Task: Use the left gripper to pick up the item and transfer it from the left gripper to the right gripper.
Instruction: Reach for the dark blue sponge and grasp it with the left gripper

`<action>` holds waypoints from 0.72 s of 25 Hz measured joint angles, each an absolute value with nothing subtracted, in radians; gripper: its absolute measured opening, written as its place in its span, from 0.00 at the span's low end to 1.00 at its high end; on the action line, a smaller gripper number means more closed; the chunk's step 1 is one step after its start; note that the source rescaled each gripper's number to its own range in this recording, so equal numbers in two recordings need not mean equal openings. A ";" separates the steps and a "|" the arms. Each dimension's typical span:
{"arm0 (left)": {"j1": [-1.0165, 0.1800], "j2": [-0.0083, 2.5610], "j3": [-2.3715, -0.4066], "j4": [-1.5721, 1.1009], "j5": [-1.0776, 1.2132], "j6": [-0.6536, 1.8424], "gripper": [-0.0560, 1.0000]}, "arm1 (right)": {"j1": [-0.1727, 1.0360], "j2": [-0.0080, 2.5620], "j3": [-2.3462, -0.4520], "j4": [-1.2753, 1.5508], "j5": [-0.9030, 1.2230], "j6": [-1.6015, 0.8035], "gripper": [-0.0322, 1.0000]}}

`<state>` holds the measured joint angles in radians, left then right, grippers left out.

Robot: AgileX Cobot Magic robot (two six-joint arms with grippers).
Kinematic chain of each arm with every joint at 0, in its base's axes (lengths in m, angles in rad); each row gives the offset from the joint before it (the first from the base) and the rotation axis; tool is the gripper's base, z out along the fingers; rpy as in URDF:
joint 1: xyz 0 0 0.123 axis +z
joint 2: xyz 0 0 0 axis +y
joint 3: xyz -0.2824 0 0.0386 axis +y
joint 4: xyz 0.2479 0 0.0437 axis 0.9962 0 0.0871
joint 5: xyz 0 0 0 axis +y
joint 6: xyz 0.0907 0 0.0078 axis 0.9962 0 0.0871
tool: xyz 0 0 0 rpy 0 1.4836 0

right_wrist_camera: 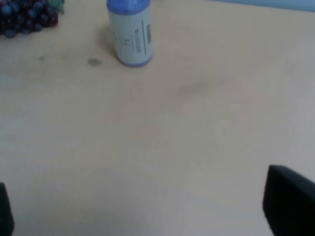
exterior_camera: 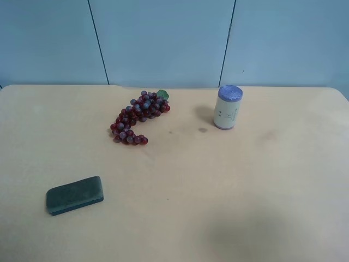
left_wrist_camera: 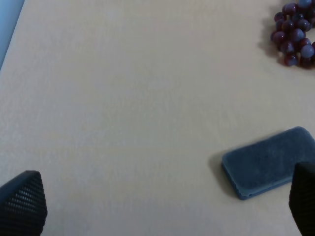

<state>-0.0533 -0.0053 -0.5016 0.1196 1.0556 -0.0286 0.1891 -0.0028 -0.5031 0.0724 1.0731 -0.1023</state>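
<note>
The item, a flat dark green block [exterior_camera: 74,195], lies on the tan table at the exterior high view's lower left. Neither arm shows in that view. In the left wrist view the block [left_wrist_camera: 268,161] lies flat just beside one black fingertip [left_wrist_camera: 302,194]. The left gripper [left_wrist_camera: 165,199] is open and empty above the table, and the block is off to one side of its gap. The right gripper [right_wrist_camera: 147,211] is open and empty, with only its two dark fingertips [right_wrist_camera: 288,201] at the frame's edges. The block is out of the right wrist view.
A red-purple grape bunch [exterior_camera: 139,117] lies at the table's middle back; it also shows in the left wrist view [left_wrist_camera: 295,34] and the right wrist view [right_wrist_camera: 27,14]. A white can with a purple lid [exterior_camera: 228,107] stands upright to its right, ahead of the right gripper [right_wrist_camera: 130,32].
</note>
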 joint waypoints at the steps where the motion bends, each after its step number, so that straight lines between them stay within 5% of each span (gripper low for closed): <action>1: -0.053 -0.005 -0.502 0.120 1.056 -0.029 1.00 | 0.189 -0.003 -0.503 0.072 1.073 -0.102 1.00; 18: -0.053 -0.005 -0.502 0.120 1.056 -0.028 1.00 | 0.189 -0.003 -0.503 0.072 1.073 -0.102 1.00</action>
<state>-0.0533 -0.0053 -0.5016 0.1196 1.0556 -0.0276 0.1891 -0.0028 -0.5031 0.0724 1.0731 -0.1023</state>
